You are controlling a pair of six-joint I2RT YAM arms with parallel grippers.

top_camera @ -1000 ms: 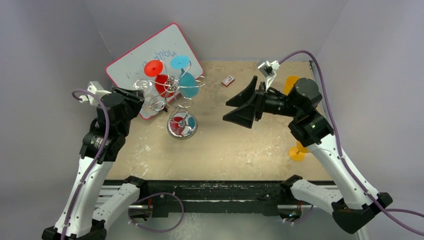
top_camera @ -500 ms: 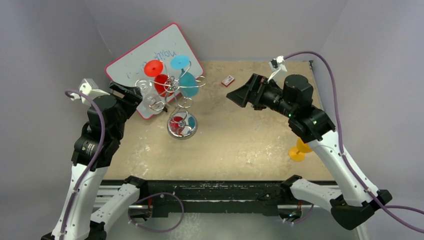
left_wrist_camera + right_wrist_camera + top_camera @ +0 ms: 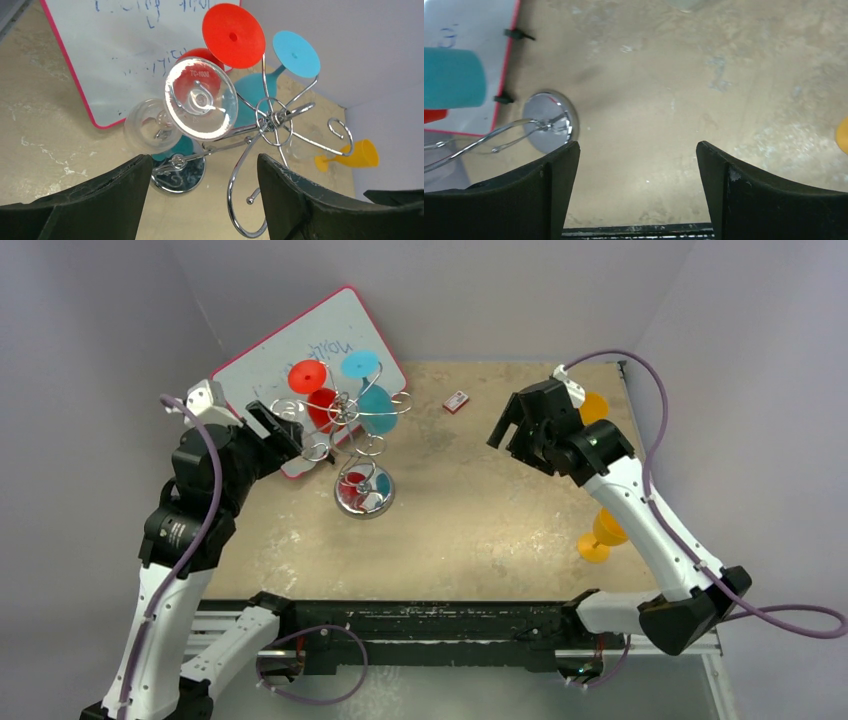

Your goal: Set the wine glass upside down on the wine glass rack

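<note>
A clear wine glass (image 3: pixel 201 98) hangs upside down on the silver wine glass rack (image 3: pixel 272 120), foot up and bowl (image 3: pixel 150 132) below. It shows faintly in the top view too, clear wine glass (image 3: pixel 297 428) on the rack (image 3: pixel 345 425). A red glass (image 3: pixel 322 405) and a teal glass (image 3: pixel 377 408) hang on other arms. My left gripper (image 3: pixel 200 200) stands open just short of the clear glass, touching nothing; in the top view the left gripper (image 3: pixel 285 435) is at the rack's left. My right gripper (image 3: pixel 512 435) is open and empty over the table's right half.
A pink-framed whiteboard (image 3: pixel 270 360) leans behind the rack. The rack's round base (image 3: pixel 364 492) stands mid-table. Two orange glasses (image 3: pixel 594 405) (image 3: pixel 600 537) are on the right side, and a small red-and-white item (image 3: pixel 456 402) lies at the back.
My left gripper has opened, let go of the clear glass on the rack and drawn back slightly. The right arm has swung back to the right and tipped downward.
</note>
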